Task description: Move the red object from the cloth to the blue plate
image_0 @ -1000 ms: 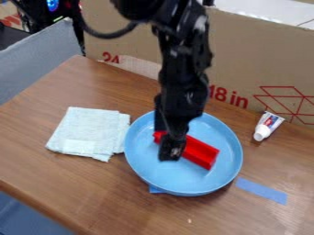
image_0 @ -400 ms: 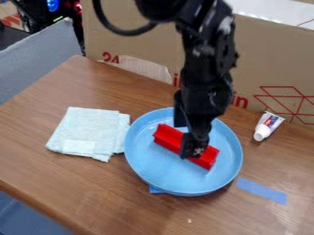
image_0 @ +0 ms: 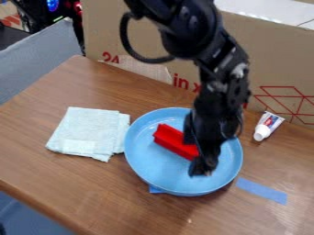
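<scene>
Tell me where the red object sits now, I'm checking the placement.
In the camera view the red object lies inside the blue plate, right of the cloth, partly behind the open gripper.

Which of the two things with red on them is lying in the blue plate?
The red object, a plain bright red block, lies in the blue plate. The white tube with red print lies on the table, right of the plate.

We cannot see the right end of the red object (image_0: 174, 139); the gripper (image_0: 203, 165) covers it. The fingertips blur into dark shapes, perhaps touching the blue plate (image_0: 153, 165). The cardboard box's print is partly readable; the white tube's (image_0: 263, 126) print stays unreadable.
</scene>
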Motion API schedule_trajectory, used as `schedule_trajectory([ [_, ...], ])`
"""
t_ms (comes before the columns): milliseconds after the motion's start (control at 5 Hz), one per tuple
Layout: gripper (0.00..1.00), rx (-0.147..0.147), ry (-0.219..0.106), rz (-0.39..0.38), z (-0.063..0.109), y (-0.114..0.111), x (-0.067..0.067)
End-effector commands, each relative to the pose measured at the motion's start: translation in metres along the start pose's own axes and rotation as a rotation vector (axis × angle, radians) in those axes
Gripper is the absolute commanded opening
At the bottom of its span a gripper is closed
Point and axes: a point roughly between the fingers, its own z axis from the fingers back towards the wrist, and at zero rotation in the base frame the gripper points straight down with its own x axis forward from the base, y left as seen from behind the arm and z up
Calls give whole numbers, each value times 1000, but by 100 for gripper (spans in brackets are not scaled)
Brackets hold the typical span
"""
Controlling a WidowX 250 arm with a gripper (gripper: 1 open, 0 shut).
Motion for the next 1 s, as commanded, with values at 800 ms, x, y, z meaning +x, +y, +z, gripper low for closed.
schedule_trajectory([
  [800, 100, -32, -136, 139, -28, 13, -15],
])
